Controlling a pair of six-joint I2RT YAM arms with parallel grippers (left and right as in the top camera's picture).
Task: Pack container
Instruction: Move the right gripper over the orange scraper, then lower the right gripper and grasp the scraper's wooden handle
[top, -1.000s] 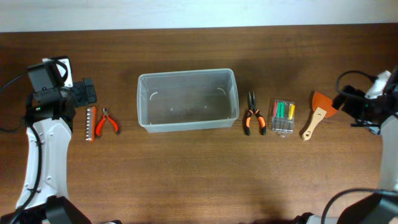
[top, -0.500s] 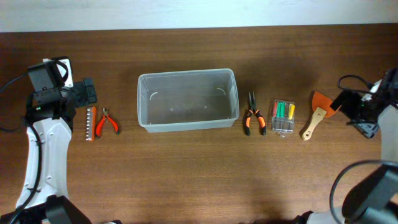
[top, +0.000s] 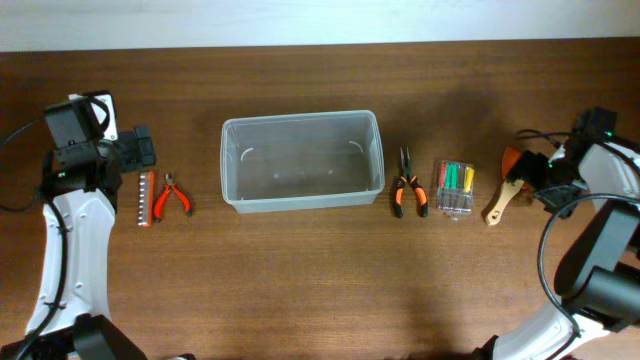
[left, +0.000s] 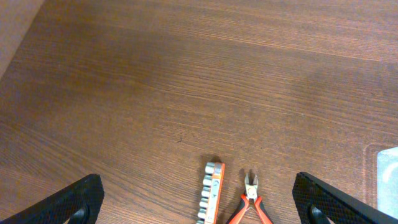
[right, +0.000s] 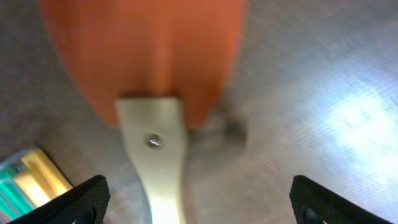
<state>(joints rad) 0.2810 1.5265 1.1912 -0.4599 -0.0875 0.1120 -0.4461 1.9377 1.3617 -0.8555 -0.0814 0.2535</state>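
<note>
The clear rectangular container (top: 301, 160) stands empty at the table's middle. Left of it lie red-handled cutters (top: 171, 194) and an orange bit strip (top: 146, 198); both show in the left wrist view, cutters (left: 250, 200) and strip (left: 211, 193). My left gripper (top: 138, 150) is open above them. Right of the container lie orange-black pliers (top: 408, 184), a clear screwdriver case (top: 455, 188) and an orange scraper with a wooden handle (top: 508, 186). My right gripper (top: 535, 176) is open, low over the scraper (right: 155, 93), its jaws astride the handle.
The table's far edge meets a white wall at the top of the overhead view (top: 320, 22). The screwdriver case's corner shows at the lower left of the right wrist view (right: 25, 180). Cables trail from both arms.
My right arm has swung in from the right edge toward the scraper and come down over it. The left arm and all the tools have stayed put.
</note>
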